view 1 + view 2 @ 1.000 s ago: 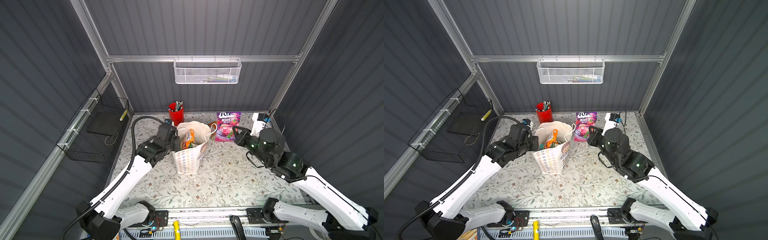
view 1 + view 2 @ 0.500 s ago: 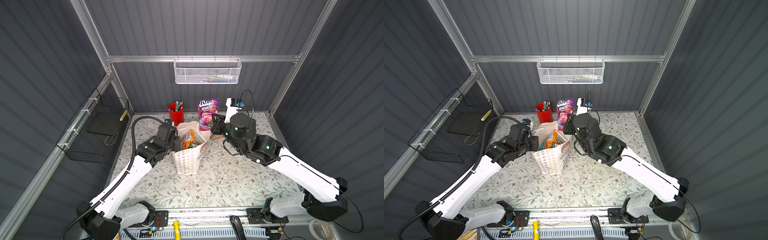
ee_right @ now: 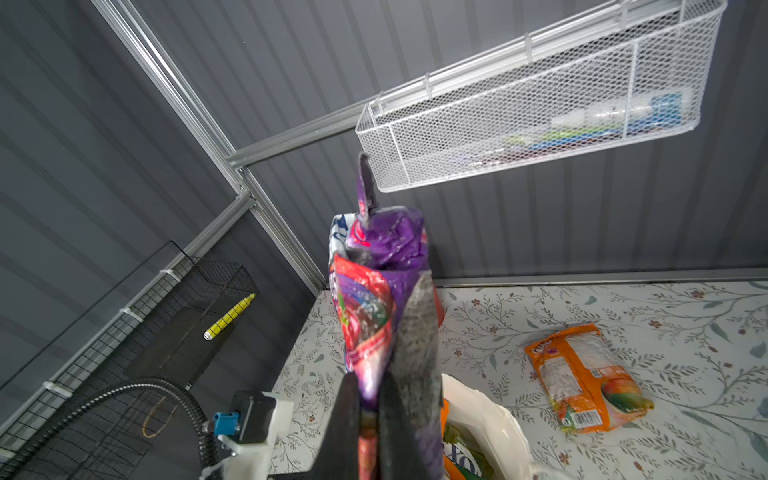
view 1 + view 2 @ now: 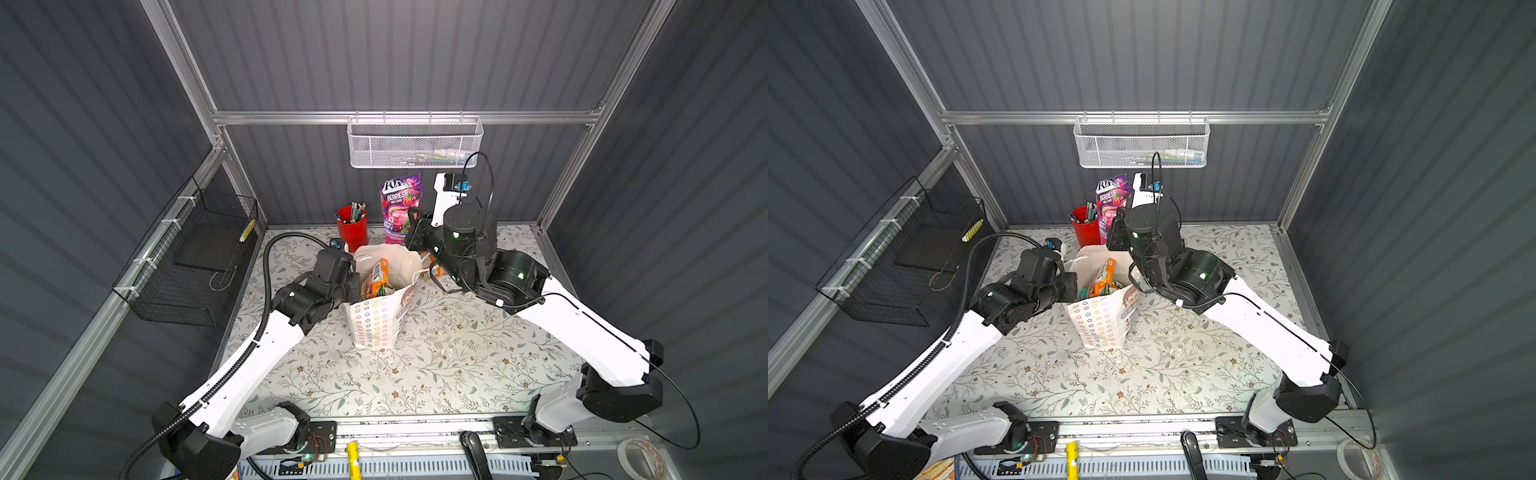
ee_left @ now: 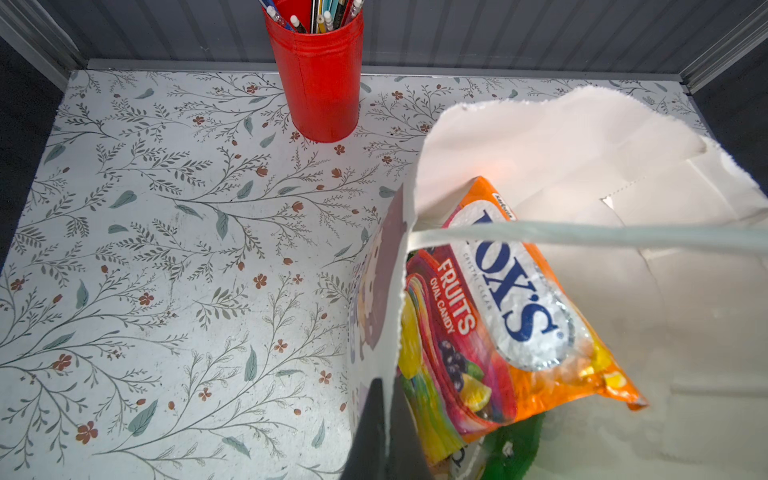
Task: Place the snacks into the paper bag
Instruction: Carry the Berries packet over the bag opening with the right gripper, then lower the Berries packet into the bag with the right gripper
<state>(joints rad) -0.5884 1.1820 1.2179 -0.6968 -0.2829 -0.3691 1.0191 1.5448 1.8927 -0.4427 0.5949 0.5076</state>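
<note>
Purple packet now higher over floral tabletop

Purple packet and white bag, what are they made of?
The purple packet looks like thin plastic film with a glossy finish: it is crinkled and catches glints of light. The bag looks like matte white paper: its walls show sharp creases and its rim is rough and ragged.
</note>
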